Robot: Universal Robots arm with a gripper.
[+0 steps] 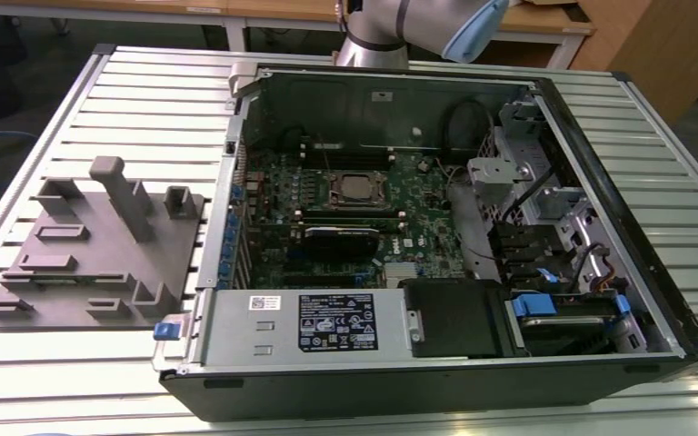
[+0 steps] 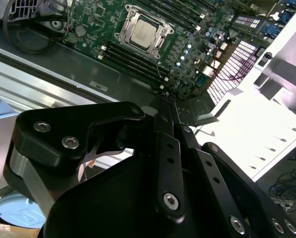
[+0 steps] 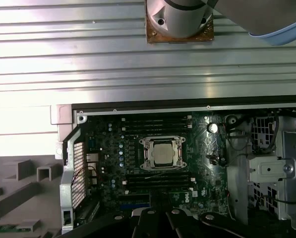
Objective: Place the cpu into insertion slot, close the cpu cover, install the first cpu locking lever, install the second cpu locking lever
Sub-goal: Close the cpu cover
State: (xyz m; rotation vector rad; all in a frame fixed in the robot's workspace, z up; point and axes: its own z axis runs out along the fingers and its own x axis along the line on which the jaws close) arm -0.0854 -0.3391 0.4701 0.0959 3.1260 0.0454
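The open computer case (image 1: 640, 263) lies on its side on a ribbed aluminium table (image 1: 119, 91), with wooden desks (image 1: 543, 27) behind and a grey fixture block (image 1: 94, 263) to the exterior view's left. On the green motherboard (image 1: 428, 227) the cpu (image 3: 162, 153) sits flat in the insertion slot (image 3: 146, 159), its metal top facing up. It is square, its edges parallel to the memory slots (image 3: 157, 179). The cpu cover (image 2: 163, 35) frames it. I cannot make out the locking levers. The gripper (image 2: 163, 106) hangs high above the board, its fingers drawn together on nothing. The arm (image 1: 373, 36) is cut off.
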